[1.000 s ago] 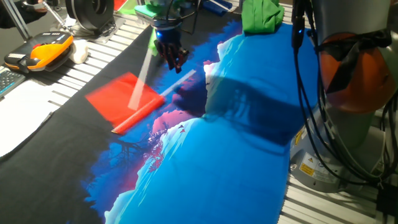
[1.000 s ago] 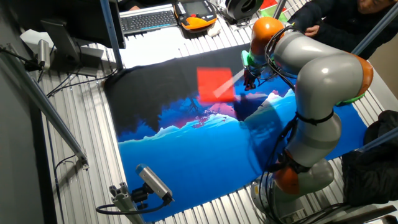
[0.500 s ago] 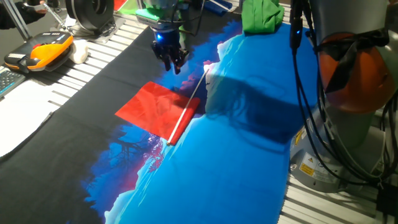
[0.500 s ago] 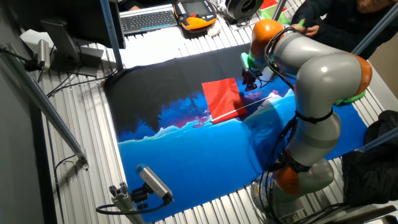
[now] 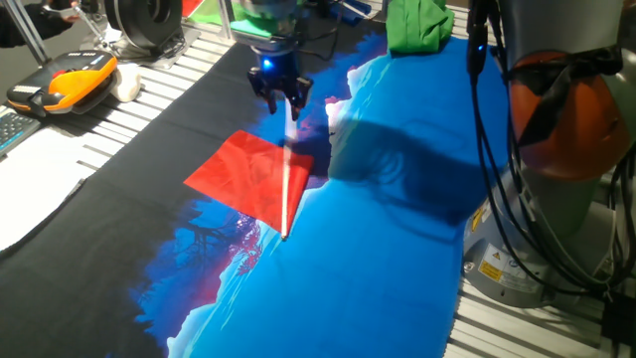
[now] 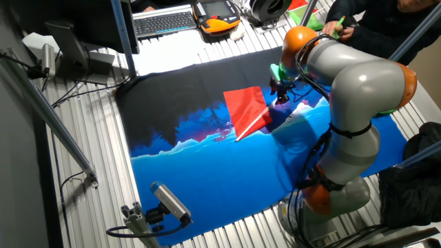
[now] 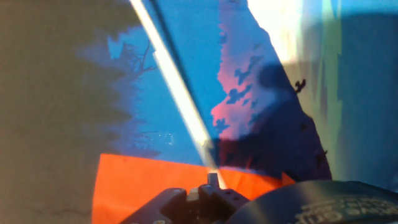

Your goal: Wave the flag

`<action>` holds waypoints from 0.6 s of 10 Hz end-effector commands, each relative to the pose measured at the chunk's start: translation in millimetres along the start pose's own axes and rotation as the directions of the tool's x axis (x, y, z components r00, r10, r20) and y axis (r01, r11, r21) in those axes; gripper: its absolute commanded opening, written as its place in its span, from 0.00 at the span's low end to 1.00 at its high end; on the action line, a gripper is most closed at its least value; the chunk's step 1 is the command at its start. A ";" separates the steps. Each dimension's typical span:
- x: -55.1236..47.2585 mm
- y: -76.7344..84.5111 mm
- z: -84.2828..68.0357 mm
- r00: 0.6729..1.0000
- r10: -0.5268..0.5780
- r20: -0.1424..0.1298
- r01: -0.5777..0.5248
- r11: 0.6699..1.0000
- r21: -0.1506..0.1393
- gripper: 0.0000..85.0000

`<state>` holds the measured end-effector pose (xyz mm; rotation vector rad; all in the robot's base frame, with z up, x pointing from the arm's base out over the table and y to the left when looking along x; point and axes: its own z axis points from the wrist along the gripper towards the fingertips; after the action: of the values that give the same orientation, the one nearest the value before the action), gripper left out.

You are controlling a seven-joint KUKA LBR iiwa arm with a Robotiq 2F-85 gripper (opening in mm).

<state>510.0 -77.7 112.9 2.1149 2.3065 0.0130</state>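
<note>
Red cloth of the flag (image 5: 250,179) lies on the printed cloth (image 5: 378,249) on the desk; its white stick runs down and away from the tool (image 5: 279,91), which is part open above the stick's upper end.

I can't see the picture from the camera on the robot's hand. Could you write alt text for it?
A thin white stick runs from the robot's gripper at the bottom edge up toward the top left, blurred. Red cloth of the flag spreads just above the gripper, over a printed cloth of blue, black and pink.
</note>
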 end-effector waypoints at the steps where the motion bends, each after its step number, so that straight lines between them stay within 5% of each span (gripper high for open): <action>1: -1.4 -0.1 1.7 0.999 -0.038 0.001 0.038 0.999 -0.003 0.60; 2: -2.6 2.0 4.8 0.997 -0.081 0.006 0.081 0.997 -0.006 0.60; 4: -9.6 14.3 5.0 0.988 -0.152 -0.028 0.151 0.987 -0.053 0.60; 5: -8.4 23.0 1.9 0.984 -0.173 -0.031 0.171 0.983 -0.059 0.40; 6: -2.4 32.8 -2.3 0.984 -0.178 -0.018 0.177 0.983 -0.044 0.40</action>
<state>544.1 -75.9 116.7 1.8923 2.4752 0.0730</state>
